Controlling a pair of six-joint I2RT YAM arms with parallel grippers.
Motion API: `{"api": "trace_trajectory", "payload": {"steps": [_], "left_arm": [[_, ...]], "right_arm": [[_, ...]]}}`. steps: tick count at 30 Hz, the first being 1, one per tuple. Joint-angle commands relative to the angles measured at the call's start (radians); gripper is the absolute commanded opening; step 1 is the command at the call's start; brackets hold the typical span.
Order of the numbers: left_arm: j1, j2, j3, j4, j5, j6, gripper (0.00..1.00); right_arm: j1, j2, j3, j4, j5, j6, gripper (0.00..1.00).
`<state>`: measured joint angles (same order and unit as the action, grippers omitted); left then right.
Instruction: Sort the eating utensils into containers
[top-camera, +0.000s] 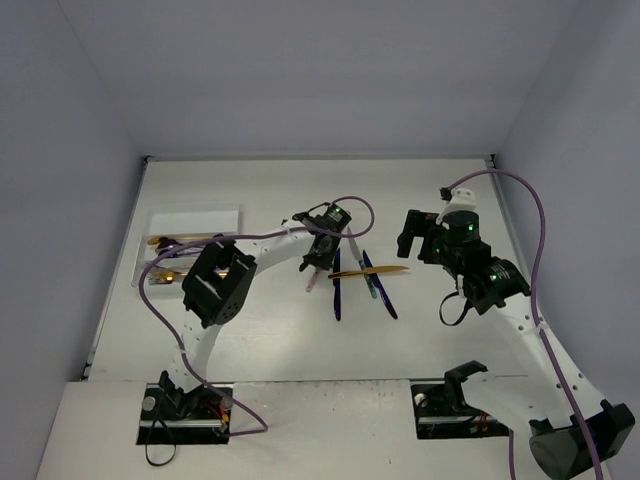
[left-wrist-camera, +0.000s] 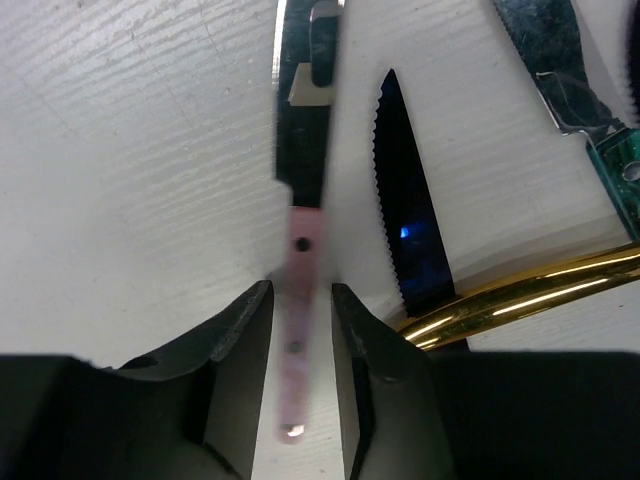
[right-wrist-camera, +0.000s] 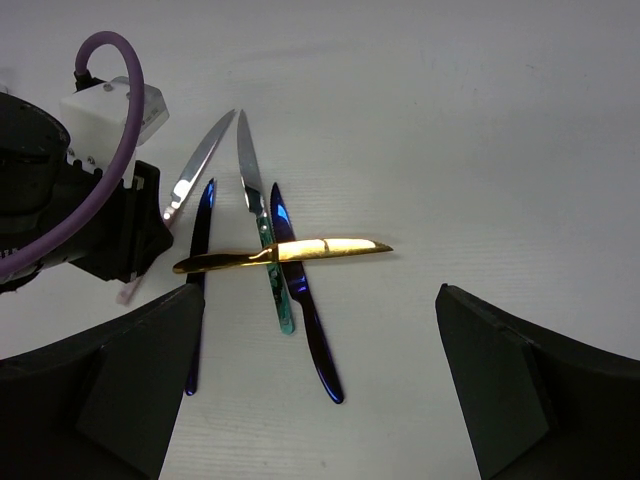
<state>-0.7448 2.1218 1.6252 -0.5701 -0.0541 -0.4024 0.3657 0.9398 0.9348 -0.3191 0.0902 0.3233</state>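
Several knives lie in a loose pile mid-table: a gold knife (top-camera: 368, 271) lies across a teal-handled knife (top-camera: 362, 262) and two dark blue knives (top-camera: 336, 295) (top-camera: 386, 297). A pink-handled knife (left-wrist-camera: 303, 240) lies at the pile's left side. My left gripper (left-wrist-camera: 300, 292) straddles its handle, its jaws narrowly open with a thin gap on each side. The right gripper (right-wrist-camera: 320, 400) hovers wide open and empty to the right of the pile, with the gold knife (right-wrist-camera: 290, 252) ahead of it. The white tray (top-camera: 195, 212) at far left holds gold utensils (top-camera: 175, 243).
The serrated dark blue knife (left-wrist-camera: 410, 220) lies just right of the left gripper's fingers, with the gold knife's handle (left-wrist-camera: 530, 290) crossing over it. The left arm's elbow (top-camera: 215, 282) partly covers the tray's near end. Walls close in the table on three sides.
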Motion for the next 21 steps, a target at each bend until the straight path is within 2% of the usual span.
{"api": "trace_trajectory", "payload": {"steps": [1, 3, 8, 11, 16, 17, 21], "left_arm": [[0.016, -0.008, 0.004, -0.026, -0.03, -0.052, 0.1], [0.026, -0.017, -0.01, -0.025, -0.022, -0.078, 0.0], [0.046, -0.078, -0.022, -0.029, -0.021, -0.093, 0.0], [0.065, -0.196, -0.037, -0.032, -0.056, -0.147, 0.0], [0.207, -0.365, -0.091, -0.04, -0.073, -0.396, 0.0], [0.208, -0.388, -0.103, -0.04, -0.07, -0.439, 0.0], [0.366, -0.476, -0.165, -0.037, -0.069, -0.645, 0.0]], "right_arm": [[-0.007, -0.016, 0.02, 0.035, 0.017, 0.007, 1.0], [-0.007, -0.02, 0.019, 0.035, 0.017, 0.005, 1.0], [-0.007, -0.038, 0.008, 0.034, 0.017, -0.008, 1.0], [-0.007, -0.045, 0.006, 0.034, 0.015, -0.015, 1.0], [-0.008, -0.049, 0.019, 0.034, 0.011, -0.032, 1.0], [-0.008, -0.049, 0.019, 0.034, 0.013, -0.036, 1.0], [-0.01, -0.042, 0.032, 0.034, 0.021, -0.055, 1.0]]}}
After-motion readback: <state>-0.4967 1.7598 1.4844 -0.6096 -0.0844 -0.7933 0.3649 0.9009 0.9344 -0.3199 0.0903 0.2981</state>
